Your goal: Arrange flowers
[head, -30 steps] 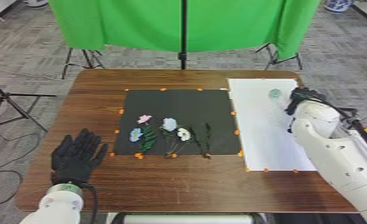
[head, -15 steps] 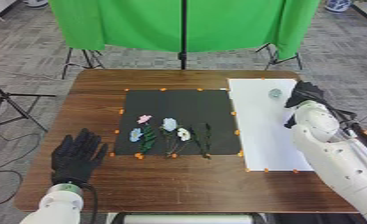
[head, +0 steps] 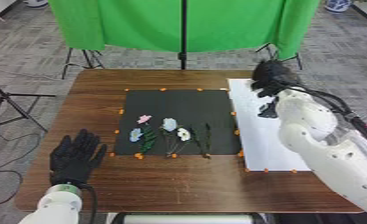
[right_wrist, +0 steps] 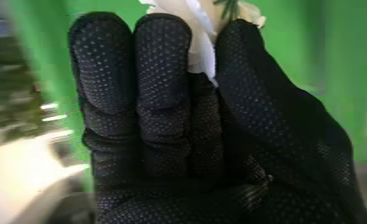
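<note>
Jutting past the fingers (right_wrist: 164, 55) of the right hand (head: 273, 75), a white flower (right_wrist: 202, 37) points along them, pinched against the thumb (right_wrist: 250, 70).

Flowers (head: 170, 124) lie on the mat (head: 175, 102), right of the left hand (head: 75, 157). The sheet (just beside the mat) (head: 264, 145) extends robotward from the right hand (head: 274, 79), another flower (right_wrist: 200, 47) between its thumb and fingers. The curtain (head: 135, 25) hangs beyond both hands.
</note>
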Robot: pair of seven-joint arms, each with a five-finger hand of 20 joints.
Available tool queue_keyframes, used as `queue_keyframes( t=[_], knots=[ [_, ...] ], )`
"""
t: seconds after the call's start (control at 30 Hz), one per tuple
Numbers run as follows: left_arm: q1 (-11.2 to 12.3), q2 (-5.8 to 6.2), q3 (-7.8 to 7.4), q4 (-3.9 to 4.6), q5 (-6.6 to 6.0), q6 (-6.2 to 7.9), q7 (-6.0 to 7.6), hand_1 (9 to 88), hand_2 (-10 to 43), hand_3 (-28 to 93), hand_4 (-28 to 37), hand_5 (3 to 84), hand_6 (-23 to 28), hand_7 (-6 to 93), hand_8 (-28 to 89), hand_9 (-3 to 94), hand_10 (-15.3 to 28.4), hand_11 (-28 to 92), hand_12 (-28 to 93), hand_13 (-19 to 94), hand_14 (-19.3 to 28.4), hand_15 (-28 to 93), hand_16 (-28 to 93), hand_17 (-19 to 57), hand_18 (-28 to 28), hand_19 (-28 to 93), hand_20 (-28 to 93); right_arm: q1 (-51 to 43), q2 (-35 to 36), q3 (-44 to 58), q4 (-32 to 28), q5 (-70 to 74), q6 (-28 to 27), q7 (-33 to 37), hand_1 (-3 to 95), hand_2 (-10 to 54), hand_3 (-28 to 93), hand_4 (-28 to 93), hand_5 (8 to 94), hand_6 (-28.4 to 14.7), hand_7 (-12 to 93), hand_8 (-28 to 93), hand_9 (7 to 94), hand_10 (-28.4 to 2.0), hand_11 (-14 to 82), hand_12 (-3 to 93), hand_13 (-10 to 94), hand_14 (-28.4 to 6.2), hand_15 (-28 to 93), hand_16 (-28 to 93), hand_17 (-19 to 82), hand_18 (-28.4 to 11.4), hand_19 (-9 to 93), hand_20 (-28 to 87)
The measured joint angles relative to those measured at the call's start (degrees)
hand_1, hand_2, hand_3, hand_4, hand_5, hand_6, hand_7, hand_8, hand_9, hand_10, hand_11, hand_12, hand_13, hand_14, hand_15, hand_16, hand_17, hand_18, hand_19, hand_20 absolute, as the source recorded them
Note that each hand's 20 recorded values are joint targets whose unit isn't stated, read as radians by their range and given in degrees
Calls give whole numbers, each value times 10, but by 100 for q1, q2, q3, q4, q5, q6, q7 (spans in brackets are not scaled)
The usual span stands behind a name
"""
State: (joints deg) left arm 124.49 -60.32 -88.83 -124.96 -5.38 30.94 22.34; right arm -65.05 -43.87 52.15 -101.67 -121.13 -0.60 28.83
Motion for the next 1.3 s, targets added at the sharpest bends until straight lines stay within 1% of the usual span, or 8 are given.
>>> queue_keyframes(
  t=[0.17, 0.33, 0.53, 0.73, 0.83, 0.9, 1.07, 1.3],
  knots=[
    [22, 0, -15, -18, 13, 29, 4, 325, 134, 757, -283, 485, 79, 300, -141, 424, 151, 368, 125, 340, 150, 565, -63, -35, 155, 444, 197, 674, -110, -1080, -45, -470, -622, -554, 655, -91, 636, -283, 751, -11, 250, 90, 851, -116, 99, 452, 773, -49, 375, 423, 605, -83, 603, 352],
    [22, 0, -20, -27, 22, 56, -3, 323, 136, 757, -283, 484, 78, 302, -141, 426, 150, 367, 124, 341, 150, 565, -65, -34, 155, 444, 197, 979, -319, -1776, -16, -746, -801, -701, 653, -92, 638, -283, 751, -13, 250, 92, 848, -116, 99, 452, 770, -47, 374, 425, 602, -83, 608, 346],
    [36, 0, -39, -30, 20, 54, -11, 323, 137, 757, -283, 484, 78, 301, -142, 426, 150, 367, 123, 342, 150, 565, -66, -34, 155, 444, 197, 983, -554, -1921, 21, -737, -956, -825, 647, -89, 640, -283, 752, -15, 248, 93, 846, -119, 98, 450, 768, -49, 370, 424, 599, -85, 611, 340],
    [50, 3, -57, -34, 17, 53, -19, 321, 139, 756, -283, 484, 77, 301, -143, 428, 150, 368, 122, 343, 150, 565, -67, -34, 155, 444, 196, 928, -537, -2068, -91, -793, -1079, -868, 647, -82, 627, -283, 745, -18, 244, 93, 841, -117, 97, 449, 761, -48, 370, 419, 596, -83, 614, 331],
    [69, 3, -95, -39, -23, 45, -37, 320, 140, 756, -283, 484, 77, 300, -143, 427, 150, 368, 122, 343, 150, 565, -67, -34, 154, 444, 196, 857, -516, -2089, -134, -779, -1112, -868, 643, -85, 629, -283, 733, -20, 236, 86, 831, -115, 92, 439, 754, -44, 368, 419, 593, -84, 616, 327],
    [80, 3, -121, -42, -58, 41, -58, 320, 141, 756, -283, 484, 77, 300, -142, 427, 150, 368, 122, 343, 150, 565, -67, -34, 154, 444, 196, 821, -503, -2121, -138, -796, -1112, -870, 638, -90, 633, -283, 723, -21, 233, 78, 816, -115, 85, 420, 745, -42, 358, 424, 584, -87, 624, 318],
    [99, 6, -148, -50, -98, 33, -67, 319, 135, 751, -283, 483, 77, 300, -142, 426, 150, 368, 121, 340, 149, 565, -68, -34, 153, 444, 196, 738, -499, -2143, -139, -859, -1130, -881, 633, -95, 624, -283, 697, -26, 221, 66, 770, -116, 61, 370, 716, -52, 352, 420, 529, -121, 699, 329],
    [148, 8, -179, -66, -126, 6, -60, 321, 111, 742, -283, 459, 80, 304, -143, 422, 149, 373, 121, 338, 149, 568, -69, -34, 153, 444, 196, 661, -499, -2071, -211, -904, -1297, -910, 637, -95, 612, -283, 659, -25, 203, 29, 692, -140, 144, 261, 681, -56, 346, 397, 492, -138, 741, 286]
  ],
)
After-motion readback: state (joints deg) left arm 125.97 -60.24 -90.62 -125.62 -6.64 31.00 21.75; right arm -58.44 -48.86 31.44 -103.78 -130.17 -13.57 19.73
